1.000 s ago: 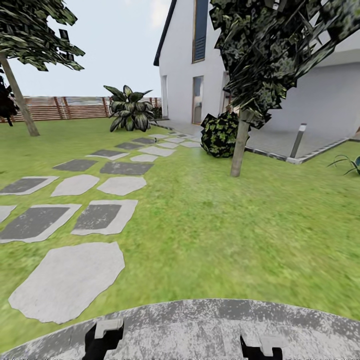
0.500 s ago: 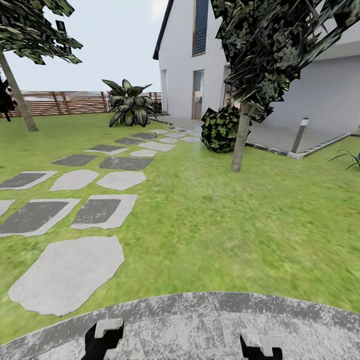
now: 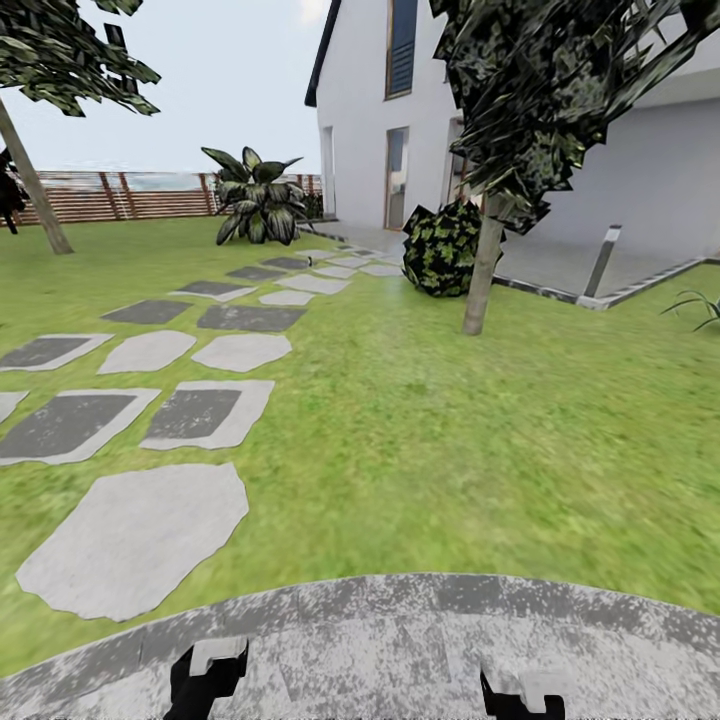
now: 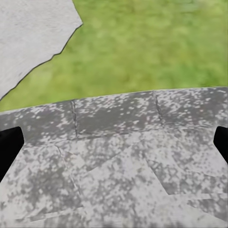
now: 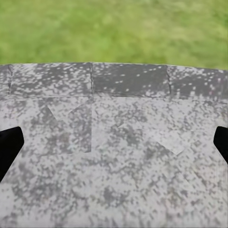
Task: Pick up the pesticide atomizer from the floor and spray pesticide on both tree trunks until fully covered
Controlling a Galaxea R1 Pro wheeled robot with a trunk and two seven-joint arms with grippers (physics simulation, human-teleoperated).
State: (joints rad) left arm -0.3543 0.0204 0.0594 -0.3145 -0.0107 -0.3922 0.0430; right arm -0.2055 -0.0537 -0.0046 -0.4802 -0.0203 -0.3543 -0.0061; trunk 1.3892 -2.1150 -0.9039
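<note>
Pesticide atomizer, the small black bottle I must fetch, I cannot identify with certainty. A tiny dark speck (image 3: 312, 259) at the far end of the flat grey stepping stones (image 3: 140, 545), close to the white house (image 3: 365, 120), may be it, but it is too small to tell.

My judgement is that the main danger is to drive toward the wrong thing, or to roll the robot base (image 3: 400, 640) over such a thin bottle before I see it properly. If it stands upright on the green grass floor (image 3: 420, 440), a careless touch could knock it over, and a slim smooth cylinder can slip out of a grip that is not centred.

The left hand (image 4: 114, 145) has its black fingers spread far apart with nothing between them, and the right hand (image 5: 114, 145) is the same. Both hang low over the speckled grey stone paving.

The nearer tree has a pale mottled trunk (image 3: 482, 270) under a dark jagged leaf mass (image 3: 540, 90), and a round dark-green bush (image 3: 440, 250) stands just beside it. I think this bush may block my approach from that side, so part of the bark could be left uncovered. The second pale trunk (image 3: 32, 190) leans at the far left, near the brown slatted wooden fence (image 3: 140, 195), well apart from the first. I see no white specks on either trunk.
</note>
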